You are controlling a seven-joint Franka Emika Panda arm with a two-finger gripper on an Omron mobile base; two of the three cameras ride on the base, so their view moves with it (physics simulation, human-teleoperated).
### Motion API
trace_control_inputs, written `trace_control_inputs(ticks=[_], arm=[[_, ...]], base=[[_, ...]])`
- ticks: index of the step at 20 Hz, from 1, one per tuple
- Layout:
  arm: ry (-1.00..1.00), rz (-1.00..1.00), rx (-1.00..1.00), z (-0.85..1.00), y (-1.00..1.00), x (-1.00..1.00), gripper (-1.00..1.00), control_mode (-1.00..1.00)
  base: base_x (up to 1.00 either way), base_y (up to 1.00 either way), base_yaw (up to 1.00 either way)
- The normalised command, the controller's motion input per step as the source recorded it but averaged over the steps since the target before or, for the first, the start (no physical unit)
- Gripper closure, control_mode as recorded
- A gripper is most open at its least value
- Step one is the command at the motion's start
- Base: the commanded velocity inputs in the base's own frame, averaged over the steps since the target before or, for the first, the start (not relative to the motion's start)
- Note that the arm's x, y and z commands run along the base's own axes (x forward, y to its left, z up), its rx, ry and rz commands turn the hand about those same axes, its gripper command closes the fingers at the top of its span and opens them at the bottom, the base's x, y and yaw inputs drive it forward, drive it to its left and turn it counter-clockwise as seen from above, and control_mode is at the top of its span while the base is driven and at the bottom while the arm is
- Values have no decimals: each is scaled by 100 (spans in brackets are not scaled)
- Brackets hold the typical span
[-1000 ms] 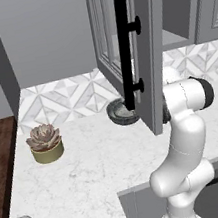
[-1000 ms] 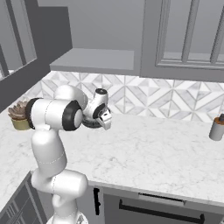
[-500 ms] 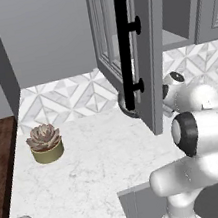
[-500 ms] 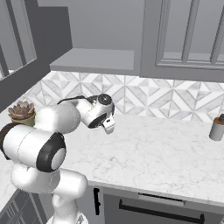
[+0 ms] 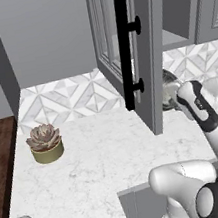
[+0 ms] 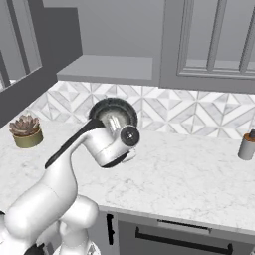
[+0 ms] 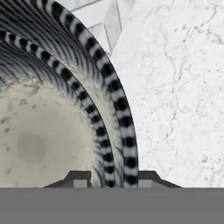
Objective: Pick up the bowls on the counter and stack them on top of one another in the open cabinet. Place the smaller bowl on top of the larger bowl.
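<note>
claw (image 7: 108, 183): clamping on the bowl's rim, one tip showing on each side of the wall in the hand view
bowl (image 6: 113, 115): being held tilted above the desk (image 6: 199, 174), pale speckled inside facing the right base camera; can't tell whether it's the larger or smaller one
bowl, left base view (image 5: 169, 90): showing as a sliver past the edge of the open cabinet door (image 5: 141, 49), just behind the arm
change vs earlier: bowl was sitting on the desk by the backsplash 1.0 s ago, now it's being carried in the air; arm has swung round and risen since 0.5 s ago
hand view: striped rim (image 7: 118, 105) running top to bottom, marble desk to its right
succulent pot (image 5: 46, 143): sitting unchanged on the desk, well apart from the arm
far right of desk: small grey container (image 6: 246, 144) standing near the backsplash
</note>
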Motion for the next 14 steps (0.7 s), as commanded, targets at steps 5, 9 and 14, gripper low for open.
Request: trace_control_inputs(ticks=[5, 9, 14], arm=[[-17, 0, 16, 100, -3, -65, 100, -100], [-15, 0, 15, 100, 0, -12, 100, -100], [-6, 0, 9, 100, 0, 23, 100, -100]], base=[[0, 0, 0], [0, 0, 0], [0, 0, 0]])
